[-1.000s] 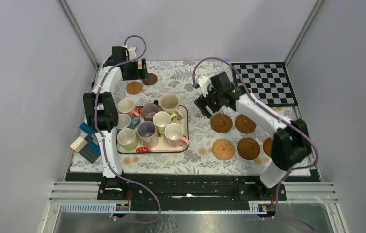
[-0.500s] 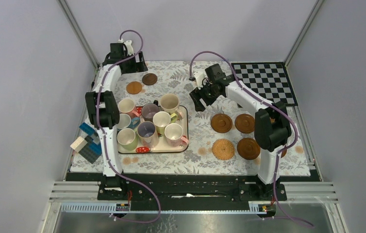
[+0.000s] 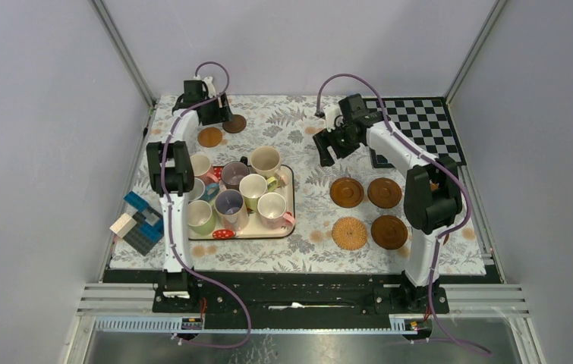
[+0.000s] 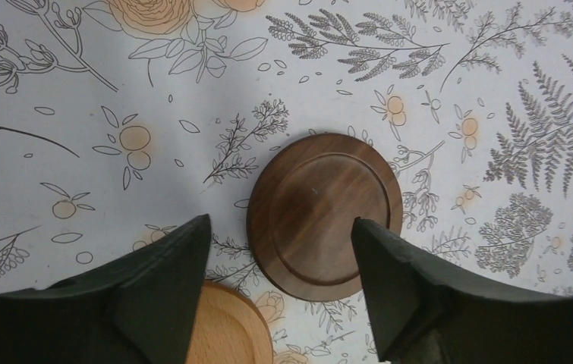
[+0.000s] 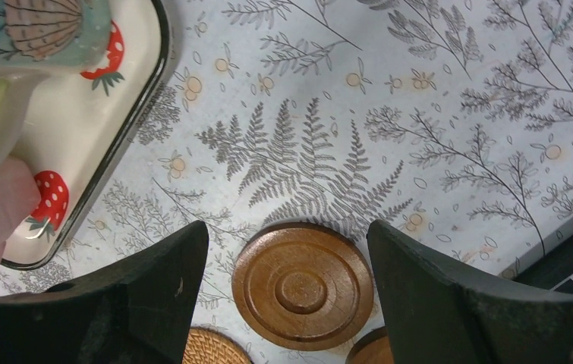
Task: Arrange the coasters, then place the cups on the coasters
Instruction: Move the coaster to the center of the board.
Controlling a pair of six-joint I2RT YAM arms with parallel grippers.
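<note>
Nearest the arm bases, on the floral tablecloth (image 3: 306,254), a woven coaster (image 3: 350,233) and a dark wooden coaster (image 3: 389,231) lie side by side at right. A ringed brown coaster (image 3: 346,192) and a plain brown coaster (image 3: 384,192) sit just behind them, making a square of four. To the left, the strawberry-print tray (image 3: 253,232) holds eight mugs (image 3: 253,187) packed close together, none on a coaster, and coloured blocks (image 3: 139,220) lie beside its left edge. Farther back, the right gripper (image 5: 287,227) hangs over the cloth behind the ringed brown coaster, fingers spread wide and empty. Farthest, at the left rear, the left gripper (image 4: 279,224) hovers over a dark-brown coaster (image 4: 321,205), fingers parted to either side of it, the left one clear of its rim. A light tan coaster (image 4: 230,334) lies just beside. The checkerboard mat (image 3: 420,125) fills the far right corner.
</note>
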